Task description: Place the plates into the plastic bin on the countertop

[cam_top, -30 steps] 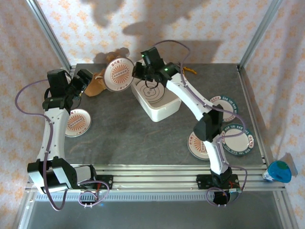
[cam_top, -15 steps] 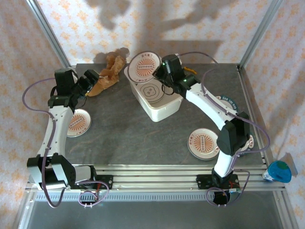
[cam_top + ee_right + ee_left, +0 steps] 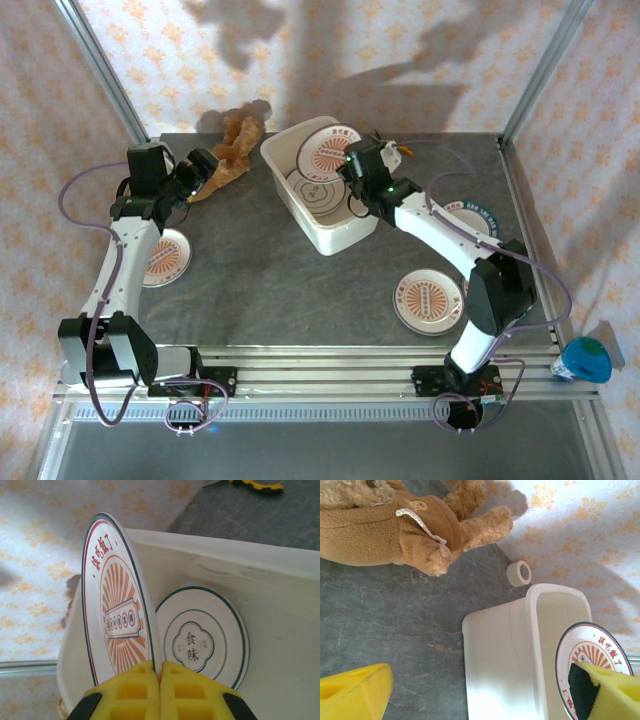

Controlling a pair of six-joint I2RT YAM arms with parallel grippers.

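Spanning the scene, one grey countertop (image 3: 260, 270) carries one white bin (image 3: 335, 235) at far centre. One plush bear (image 3: 232, 140) lies left of the bin, just beyond the left gripper (image 3: 200, 170), whose jaws are spread around nothing. Six plates can be counted:
- a held plate (image 3: 115, 610), on edge at the bin's far end, pinched at its rim by the right gripper (image 3: 160, 685)
- a flat plate (image 3: 202, 640) inside the bin
- a left plate (image 3: 165, 257) on the countertop
- a near-right plate (image 3: 428, 300)
- a far-right plate (image 3: 478, 215), partly behind the right arm (image 3: 440, 235)
- another plate at the right, mostly hidden under that arm

One yellow-handled tool (image 3: 257, 485) lies right of the bin, and one tape roll (image 3: 519, 573) sits by its far corner.
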